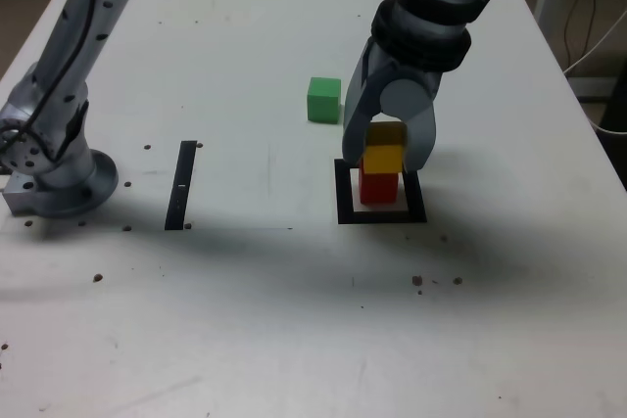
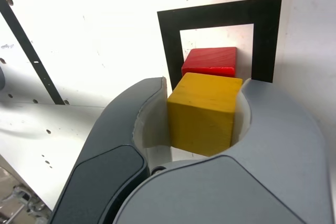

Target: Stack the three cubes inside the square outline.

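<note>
White tabletop [image 1: 265,320] w/ dark specks, blk strip [image 1: 181,185]; red cube [image 2: 211,61] in blk square outline [image 2: 268,38], yellow cube [image 2: 202,114] above, btwn gripper [image 2: 206,81] jaws, can't tell if pinched.

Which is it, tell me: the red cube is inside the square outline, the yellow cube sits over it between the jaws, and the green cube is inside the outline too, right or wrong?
Wrong on green: the exterior view shows the green cube outside the outline.
</note>
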Tool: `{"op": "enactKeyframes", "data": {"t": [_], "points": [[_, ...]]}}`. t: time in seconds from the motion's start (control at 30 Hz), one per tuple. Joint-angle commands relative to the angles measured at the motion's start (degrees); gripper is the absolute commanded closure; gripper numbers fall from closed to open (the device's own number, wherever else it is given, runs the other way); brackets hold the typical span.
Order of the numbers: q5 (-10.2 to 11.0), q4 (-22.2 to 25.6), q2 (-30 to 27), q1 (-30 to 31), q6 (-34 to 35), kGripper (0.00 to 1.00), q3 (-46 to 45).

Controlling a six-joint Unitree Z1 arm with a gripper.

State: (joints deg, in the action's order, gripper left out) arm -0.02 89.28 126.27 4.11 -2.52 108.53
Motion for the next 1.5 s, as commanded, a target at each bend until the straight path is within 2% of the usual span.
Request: {"op": "enactKeyframes", "data": {"t": [0.0, 0.1, 0.5, 0.77, 1.17, 1.47], "points": [[-0.3, 0.2, 0.4, -0.1, -0.2, 0.16, -0.4], [-0.3, 0.1, 0.4, -0.2, -0.2, 0.08, -0.6], [-0.7, -0.1, 0.3, -0.7, -0.2, 0.07, -1.8], [0.9, 0.2, -1.8, -0.8, -0.2, 0.01, -0.7], [2.4, 1.9, -7.3, -2.2, -0.2, 0.01, -0.6], [3.0, 1.8, -8.6, -4.9, -0.9, 0.01, -2.8]]}}
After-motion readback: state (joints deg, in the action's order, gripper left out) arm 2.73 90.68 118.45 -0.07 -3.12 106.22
